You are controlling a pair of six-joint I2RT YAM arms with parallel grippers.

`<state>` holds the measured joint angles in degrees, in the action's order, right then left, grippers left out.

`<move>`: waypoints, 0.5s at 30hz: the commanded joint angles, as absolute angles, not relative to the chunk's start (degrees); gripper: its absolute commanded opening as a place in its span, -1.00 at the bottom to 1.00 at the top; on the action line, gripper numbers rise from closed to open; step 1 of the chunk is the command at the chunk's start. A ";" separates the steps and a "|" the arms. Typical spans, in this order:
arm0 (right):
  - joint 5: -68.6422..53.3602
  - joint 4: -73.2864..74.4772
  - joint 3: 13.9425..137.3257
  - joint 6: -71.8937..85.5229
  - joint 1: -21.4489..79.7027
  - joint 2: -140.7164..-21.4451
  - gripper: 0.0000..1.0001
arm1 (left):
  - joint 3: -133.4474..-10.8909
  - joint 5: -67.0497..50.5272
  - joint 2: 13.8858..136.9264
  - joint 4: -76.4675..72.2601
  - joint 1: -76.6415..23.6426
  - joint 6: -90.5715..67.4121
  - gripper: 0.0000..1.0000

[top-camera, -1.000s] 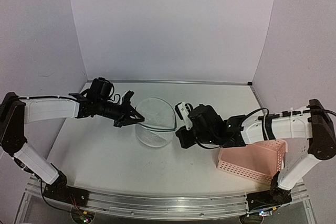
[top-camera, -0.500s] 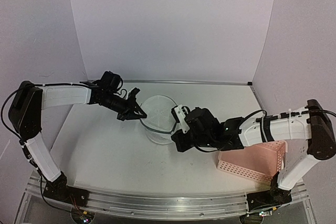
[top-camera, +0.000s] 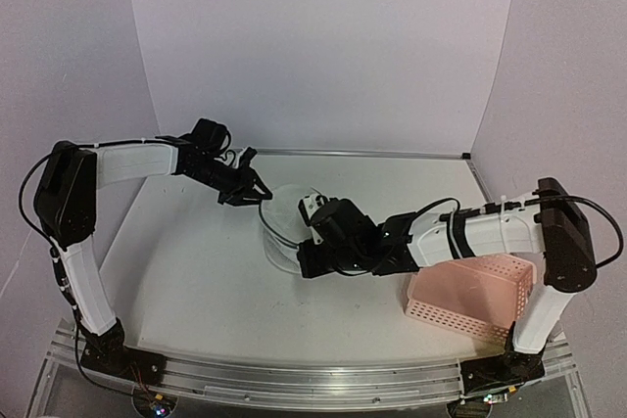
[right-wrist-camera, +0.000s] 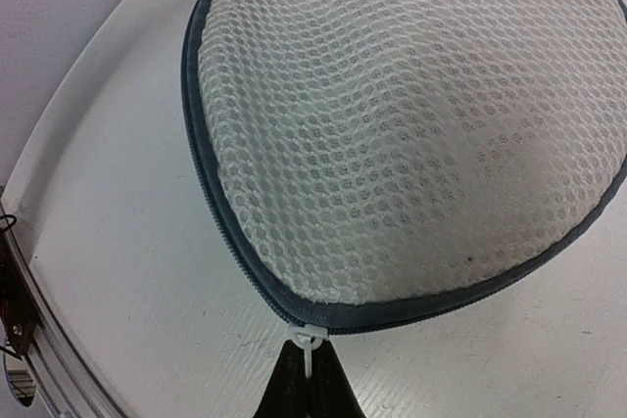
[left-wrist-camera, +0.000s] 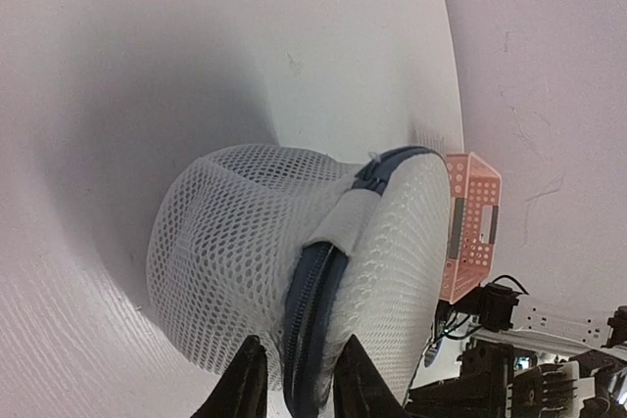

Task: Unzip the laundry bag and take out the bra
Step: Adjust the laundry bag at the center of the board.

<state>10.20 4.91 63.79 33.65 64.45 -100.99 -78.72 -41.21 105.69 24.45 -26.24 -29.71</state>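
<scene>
Laundry bag (top-camera: pixel 282 222) sits mid-table, slightly left of centre, between the two arms. It's puffed up as a mesh drum, not flattened. The table (top-camera: pixel 186 281) under it is white.

Right end effector (right-wrist-camera: pixel 306 384): closed, pinching the small white zipper pull (right-wrist-camera: pixel 312 342) at the bag's edge. In the right wrist view the pull sticks straight out of the fingertips, right against the dark zipper rim (right-wrist-camera: pixel 211 203). The rim reads as zipped along the whole stretch visible there, with the mesh dome above it intact. In the top view this arm reaches in from the right and low over the table, wrist at the near-right side of the bag.

Left end effector (left-wrist-camera: pixel 297 389): partly open. In the left wrist view the two fingertips (left-wrist-camera: pixel 245 384) stand apart either side of the zipper rim, with mesh and the dark band between them. Can't tell if either pad actually touches the fabric. A white fabric tab (left-wrist-camera: pixel 345 224) crosses the zipper further along from the fingertips. In the top view this arm comes in from the far left, tip at the far-left edge of the bag.

Pink basket (top-camera: pixel 470 296) is at the near right of the table, partly under the right arm, well apart from the bag. Nothing visible inside it from the top view.

Bag contents: mesh is too dense in both wrist views to make out what's inside.
</scene>
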 commanded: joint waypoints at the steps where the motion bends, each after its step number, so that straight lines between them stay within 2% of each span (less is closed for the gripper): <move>1: 11.64 6.61 68.83 37.56 64.87 -103.44 -1.00 | -83.37 -35.62 105.92 27.54 -24.80 -27.00 -0.41; 8: 10.69 7.21 72.94 40.75 64.89 -106.86 -1.00 | -82.13 -20.98 99.05 32.15 -23.47 -28.39 0.19; 15: 10.91 7.38 76.32 42.95 64.87 -109.56 -1.00 | -73.44 -19.66 89.08 31.99 -23.47 -33.66 0.37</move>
<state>10.31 8.05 72.88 40.56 64.66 -108.47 -76.95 -21.87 96.66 31.55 -23.40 -30.37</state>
